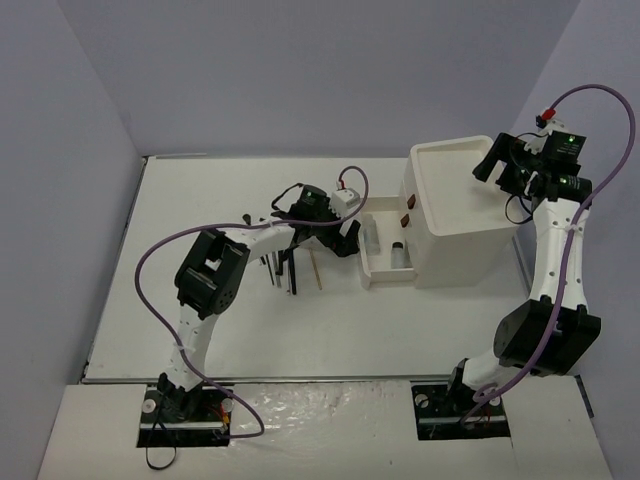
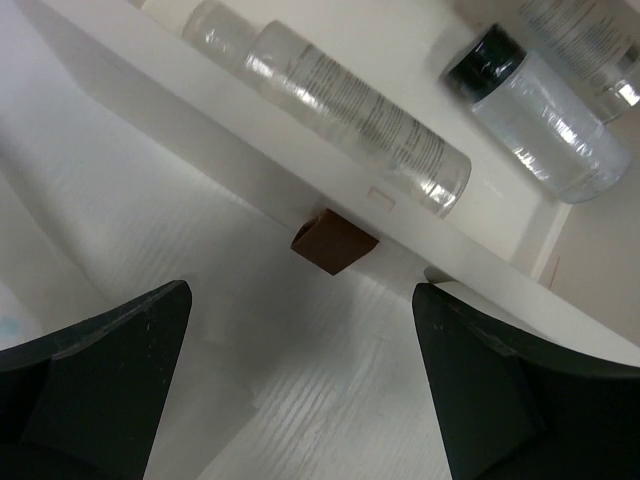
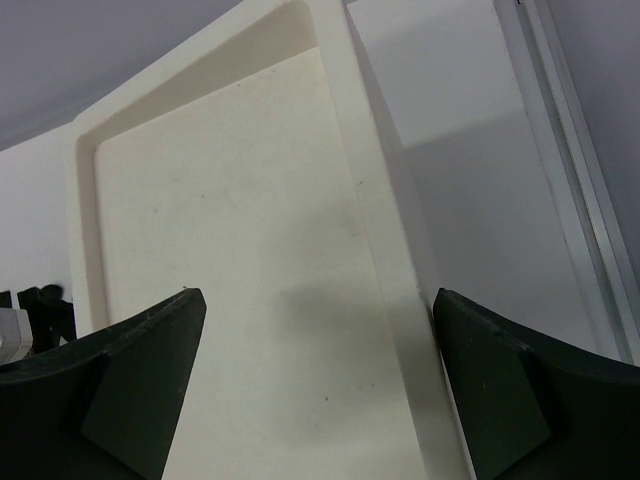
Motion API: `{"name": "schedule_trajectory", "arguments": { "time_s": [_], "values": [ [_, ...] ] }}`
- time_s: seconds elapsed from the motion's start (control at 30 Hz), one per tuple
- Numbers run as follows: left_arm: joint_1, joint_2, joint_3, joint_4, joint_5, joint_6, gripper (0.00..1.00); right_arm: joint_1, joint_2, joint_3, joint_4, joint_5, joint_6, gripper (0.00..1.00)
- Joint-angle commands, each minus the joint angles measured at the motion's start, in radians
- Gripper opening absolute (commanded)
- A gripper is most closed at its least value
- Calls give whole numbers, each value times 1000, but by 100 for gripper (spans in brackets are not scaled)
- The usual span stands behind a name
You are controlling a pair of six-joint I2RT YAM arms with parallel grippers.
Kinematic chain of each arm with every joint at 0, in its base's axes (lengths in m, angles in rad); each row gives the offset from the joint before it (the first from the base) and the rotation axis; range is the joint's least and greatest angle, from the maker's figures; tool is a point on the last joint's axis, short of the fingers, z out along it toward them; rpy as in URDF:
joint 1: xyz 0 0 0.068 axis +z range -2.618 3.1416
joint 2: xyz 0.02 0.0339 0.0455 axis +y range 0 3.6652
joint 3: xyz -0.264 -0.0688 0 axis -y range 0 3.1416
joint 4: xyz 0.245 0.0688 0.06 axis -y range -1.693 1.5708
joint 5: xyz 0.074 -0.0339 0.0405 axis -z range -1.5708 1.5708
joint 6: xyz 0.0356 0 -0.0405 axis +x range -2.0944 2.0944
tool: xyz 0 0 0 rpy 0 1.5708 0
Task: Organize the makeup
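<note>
Holdings, both arms, one moment.

1. Left gripper (image 2: 300, 400): my jaws are spread wide and grasp nothing. Both fingers (image 2: 100, 385) sit low over the white table (image 1: 200, 200), facing the front wall of the drawer (image 2: 200, 95).
2. Brown knob (image 2: 333, 242): fixed to that front wall, ahead of my left fingers and apart from them.
3. Clear bottles (image 2: 350, 100): two lie on their sides inside the drawer, one of them with a black cap; a third shows only in part at the corner of the wrist view.
4. Black brushes and sticks (image 1: 280, 265): lying in a loose bundle on the table beside my left forearm, with a tan stick (image 1: 317, 272) just to their right. Whether the pieces touch one another is too small to tell.
5. White box (image 1: 460, 230): the drawer is pulled out from its left side.
6. Right gripper (image 3: 315, 390): my jaws gape wide, holding nothing, above the box's recessed top near its right rim.
</note>
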Motion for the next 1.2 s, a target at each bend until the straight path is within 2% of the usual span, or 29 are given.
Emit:
{"name": "schedule_trajectory", "arguments": {
  "time_s": [0.0, 0.37, 0.73, 1.0, 1.17],
  "values": [
    [-32, 1, 128, 40, 47, 58, 91, 12, 31, -17, 32, -74, -14, 95],
    [-101, 142, 332, 81, 59, 54, 91, 76, 65, -42, 32, -87, -20, 94],
    [-144, 284, 500, 263, 70, -133, 91, 89, 52, -55, 30, -75, -26, 94],
    [-145, 284, 485, 359, 25, -203, 91, 87, 29, -58, 30, -50, -22, 95],
    [-127, 172, 345, 396, 6, -187, 93, 83, 4, -18, 19, -25, -29, 95]
  ]
}}
